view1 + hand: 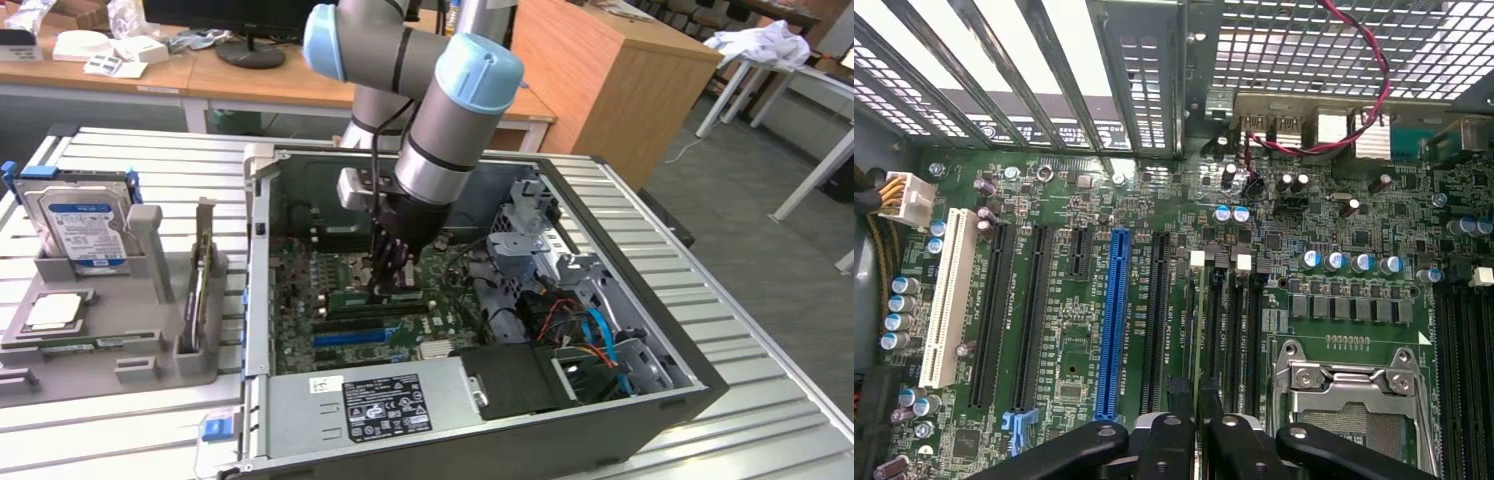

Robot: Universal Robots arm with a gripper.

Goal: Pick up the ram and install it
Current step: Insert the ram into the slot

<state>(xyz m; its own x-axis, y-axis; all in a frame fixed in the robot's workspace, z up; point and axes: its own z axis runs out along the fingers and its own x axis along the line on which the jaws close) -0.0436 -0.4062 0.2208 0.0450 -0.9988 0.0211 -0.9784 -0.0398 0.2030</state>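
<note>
Currently your gripper (pixel 1204 398) has its dark fingers (pixel 1176 430) pinched together on the ram (pixel 1206 435) — you see the stick edge-on as a thin green strip between them. It stands upright over the black memory slots (pixel 1239 320) with white latches, which lie between the long blue slot (pixel 1114 320) and the silver CPU socket (pixel 1349 400). Whether its lower edge sits in a slot, you cannot tell.

From the exterior view, the gripper (pixel 395 270) reaches straight down into the open computer case (pixel 260 300). The ram (pixel 398 296) shows there as a short green bar at the fingertips, close over the motherboard (pixel 307 290).

Further out, the power supply (pixel 380 405) with its black label sits at the case's near end, and blue and red cables (pixel 601 335) bunch by the drive cage. On the exterior view's left, well apart from the case, a hard drive (pixel 83 225) stands upright in a grey holder (pixel 134 330) on the slatted table (pixel 747 350).
</note>
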